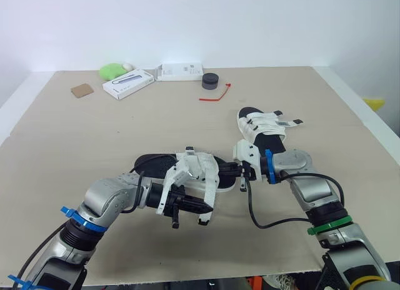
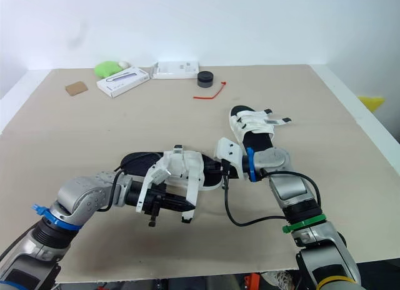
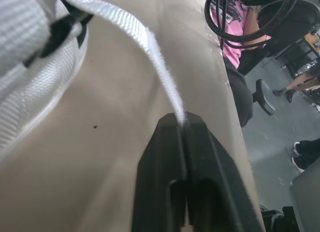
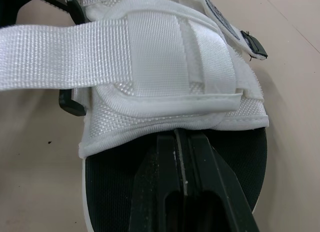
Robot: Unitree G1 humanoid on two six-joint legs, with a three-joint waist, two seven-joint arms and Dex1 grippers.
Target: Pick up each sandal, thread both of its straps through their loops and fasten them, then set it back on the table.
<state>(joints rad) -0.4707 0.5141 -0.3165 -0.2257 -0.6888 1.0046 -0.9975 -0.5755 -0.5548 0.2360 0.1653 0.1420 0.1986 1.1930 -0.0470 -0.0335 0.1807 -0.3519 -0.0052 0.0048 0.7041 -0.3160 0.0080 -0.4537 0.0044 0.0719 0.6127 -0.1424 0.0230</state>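
Observation:
A white-strapped sandal with a black footbed (image 1: 187, 171) is held just above the table's middle, between my two grippers. My left gripper (image 1: 205, 209) is shut on the free end of one white strap (image 3: 150, 47), which runs taut from the sandal down to the fingertips (image 3: 172, 129). My right gripper (image 1: 226, 171) is shut over the middle of the sandal's footbed, right behind the padded white band (image 4: 170, 67). The second sandal (image 1: 265, 124) lies flat on the table farther back on the right, with its straps laid across it.
Along the table's far edge sit a green object (image 1: 112, 70), a white box (image 1: 128, 84), a flat white device (image 1: 180, 71), a black puck (image 1: 210, 81), a red tie (image 1: 215, 96) and a brown square (image 1: 82, 90). A person in pink (image 3: 235, 37) sits beyond the table edge.

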